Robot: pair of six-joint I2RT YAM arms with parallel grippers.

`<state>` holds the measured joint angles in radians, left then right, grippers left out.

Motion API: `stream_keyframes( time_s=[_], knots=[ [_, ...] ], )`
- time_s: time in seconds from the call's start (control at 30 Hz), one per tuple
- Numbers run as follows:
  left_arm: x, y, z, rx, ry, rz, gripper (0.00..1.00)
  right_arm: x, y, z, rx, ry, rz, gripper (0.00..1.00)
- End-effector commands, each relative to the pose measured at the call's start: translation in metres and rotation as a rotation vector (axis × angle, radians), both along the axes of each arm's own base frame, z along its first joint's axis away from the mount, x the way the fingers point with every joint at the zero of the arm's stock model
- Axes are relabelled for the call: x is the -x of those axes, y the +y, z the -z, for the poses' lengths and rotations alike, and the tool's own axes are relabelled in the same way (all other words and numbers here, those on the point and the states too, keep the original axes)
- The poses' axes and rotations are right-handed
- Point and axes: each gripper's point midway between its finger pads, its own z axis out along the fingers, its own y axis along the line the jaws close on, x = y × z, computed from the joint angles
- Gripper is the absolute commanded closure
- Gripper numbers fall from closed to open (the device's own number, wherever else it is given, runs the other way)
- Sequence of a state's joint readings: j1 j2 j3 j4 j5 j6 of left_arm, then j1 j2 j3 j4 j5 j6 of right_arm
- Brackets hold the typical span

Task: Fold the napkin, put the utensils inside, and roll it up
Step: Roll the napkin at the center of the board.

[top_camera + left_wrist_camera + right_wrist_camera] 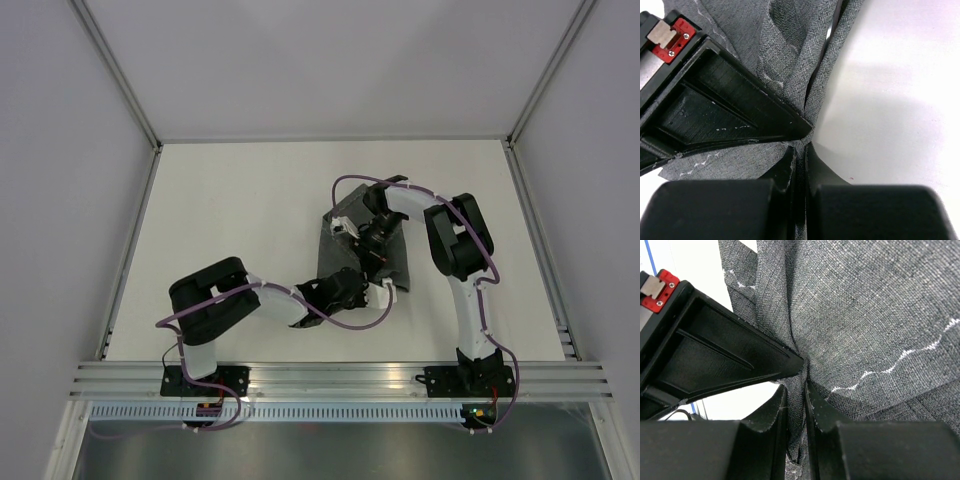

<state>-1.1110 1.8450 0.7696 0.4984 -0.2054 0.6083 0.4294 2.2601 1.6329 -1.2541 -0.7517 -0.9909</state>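
The dark grey napkin (335,255) lies bunched at the middle of the table, partly under both arms. My left gripper (374,290) is at the middle of its near edge. In the left wrist view that gripper (801,150) is shut on a thin edge of the napkin (790,45), right at the white table. My right gripper (366,246) is over the cloth's middle. In the right wrist view it (797,385) is shut on a pinched fold of the napkin (865,315), whose pale stitched line shows. A dark, shiny utensil peeks out of the napkin's fold.
The white table (250,200) is walled by pale panels at the back and on both sides. An aluminium rail (340,378) runs along the near edge, where the arm bases sit. Purple cables loop around both arms.
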Motion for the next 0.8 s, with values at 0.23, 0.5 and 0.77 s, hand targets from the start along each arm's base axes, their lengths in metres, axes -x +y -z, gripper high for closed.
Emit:
stream_keyframes(
  time_s=[0.23,0.5,0.77],
  knots=[
    [0.007,0.006,0.018,-0.101,0.151,0.001,0.98,-0.009,-0.027,0.045,0.109,-0.089,-0.079,0.87],
    [0.009,0.001,0.009,-0.056,0.272,0.014,0.98,-0.018,-0.026,0.022,0.065,-0.142,-0.028,0.57],
    [0.014,-0.001,0.007,-0.028,0.362,0.031,0.98,-0.035,-0.024,-0.016,-0.006,-0.206,0.068,0.44]
  ],
)
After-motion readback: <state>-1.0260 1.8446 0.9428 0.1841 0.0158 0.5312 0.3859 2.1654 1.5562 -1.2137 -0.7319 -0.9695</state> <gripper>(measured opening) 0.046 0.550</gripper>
